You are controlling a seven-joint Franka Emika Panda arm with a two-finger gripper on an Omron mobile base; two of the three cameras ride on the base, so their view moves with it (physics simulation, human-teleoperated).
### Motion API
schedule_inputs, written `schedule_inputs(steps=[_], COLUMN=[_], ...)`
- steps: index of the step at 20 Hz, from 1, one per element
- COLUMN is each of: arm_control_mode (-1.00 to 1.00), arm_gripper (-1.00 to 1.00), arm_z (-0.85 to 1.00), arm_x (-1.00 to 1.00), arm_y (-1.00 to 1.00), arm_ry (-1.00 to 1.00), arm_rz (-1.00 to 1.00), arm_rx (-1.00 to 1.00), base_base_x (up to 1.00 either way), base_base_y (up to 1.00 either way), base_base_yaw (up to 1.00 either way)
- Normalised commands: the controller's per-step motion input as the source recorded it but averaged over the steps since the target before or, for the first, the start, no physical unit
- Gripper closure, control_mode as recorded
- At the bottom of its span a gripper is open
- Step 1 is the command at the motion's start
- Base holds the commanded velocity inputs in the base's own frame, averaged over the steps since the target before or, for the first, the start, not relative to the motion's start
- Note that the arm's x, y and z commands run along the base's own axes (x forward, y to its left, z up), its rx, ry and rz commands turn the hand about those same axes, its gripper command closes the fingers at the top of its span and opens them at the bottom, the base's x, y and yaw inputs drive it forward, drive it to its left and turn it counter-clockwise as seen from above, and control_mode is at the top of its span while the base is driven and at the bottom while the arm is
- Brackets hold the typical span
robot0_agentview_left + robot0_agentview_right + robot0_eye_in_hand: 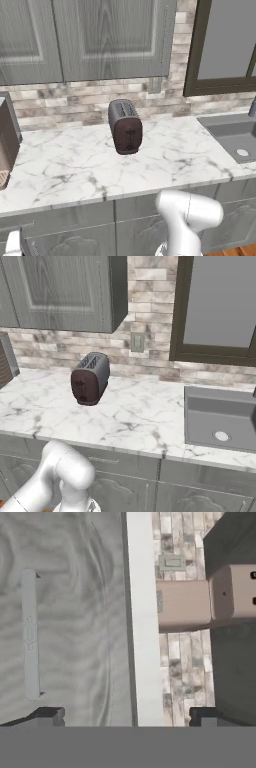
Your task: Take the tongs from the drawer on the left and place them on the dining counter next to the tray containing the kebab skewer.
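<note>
In the hand view, my gripper [127, 716] is open with nothing between its fingertips [50, 715]. It faces the drawer [75, 627] at close range. The drawer has a plain grey wood-grain front with a pale bar handle [30, 632] left of the fingers. The picture is rolled sideways, so the white worktop edge [142, 612] runs top to bottom beside the drawer front. The front looks shut. The tongs are hidden. The dining counter, the tray and the kebab skewer are out of view. My white arm [187, 217] bends low in front of the cabinets [65, 476].
A dark toaster [125, 126] stands mid-worktop against the brick wall. A sink [235, 135] lies to the right. A brown appliance [6, 140] stands at the worktop's left end, also the brown appliance [200, 604] in the hand view. Upper cabinets [85, 35] hang above.
</note>
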Motion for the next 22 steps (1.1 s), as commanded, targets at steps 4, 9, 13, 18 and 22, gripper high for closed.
schedule_inputs(steps=[4, 9, 13, 18, 22], arm_control_mode=[-1.0, -1.0, -1.0, -1.0, -1.0], arm_gripper=[-1.0, -1.0, -1.0, -1.0, -1.0], arm_z=[-0.01, -0.12, -0.31, -0.31, -0.23], arm_x=[0.01, 0.01, 0.06, 0.03, 0.01], arm_y=[0.08, 0.03, 0.0, 0.0, 0.0], arm_ry=[0.0, 0.01, 0.0, 0.0, 0.0], arm_rz=[0.0, 0.0, 0.0, 0.0, 0.0], arm_rx=[0.0, 0.0, 0.0, 0.0, 0.0], base_base_x=[0.0, 0.0, 0.0, 0.0, 0.0], base_base_y=[0.0, 0.0, 0.0, 0.0, 0.0], base_base_yaw=[0.0, 0.0, 0.0, 0.0, 0.0])
